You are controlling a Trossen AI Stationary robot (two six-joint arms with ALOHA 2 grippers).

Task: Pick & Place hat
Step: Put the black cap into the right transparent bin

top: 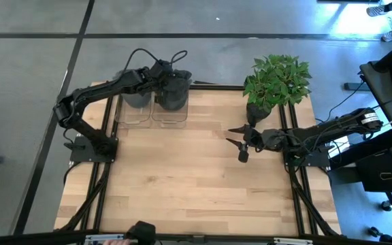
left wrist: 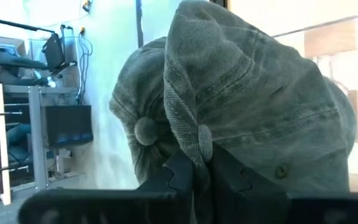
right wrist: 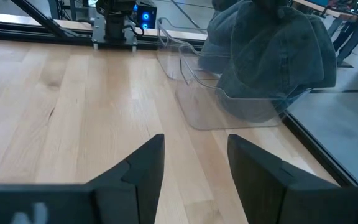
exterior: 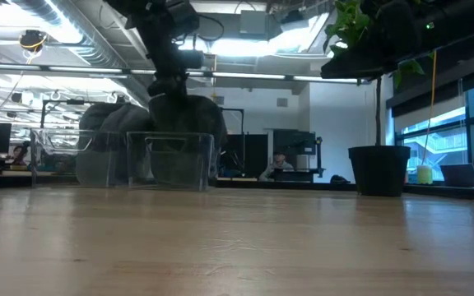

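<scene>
Bare pale wood planking of the table [exterior: 237,247] filled the foreground of the low view, smooth and faintly grained. Far across it, at the table's far left, stood two clear plastic bins [top: 153,109] side by side, thin-walled and square-cornered. The left gripper [left wrist: 204,171] hung over the right-hand bin [exterior: 171,160], its dark toothed fingers [left wrist: 179,171] pressed together on a fold of the hat [left wrist: 247,99]. That hat was grey washed denim, soft and crumpled, with stitched seams and a cloth-covered button; it drooped from the pinch with its lower part already inside the bin's walls. A second grey hat [top: 136,97] of like cloth sat in the left-hand bin [exterior: 76,158].

By my reading, the placing step was in hand: the hat was over and partly within its bin but not yet let go. The next move would call for lowering a little further so the limp cloth settled inside the rim instead of draping over it, then parting the fingers and lifting straight up clear of the thin walls.

At the right side of the table the right gripper [right wrist: 194,165] waited high over the wood, fingers spread and holding nothing, near a leafy potted plant [top: 275,80] in a dark pot at the far right corner.
</scene>
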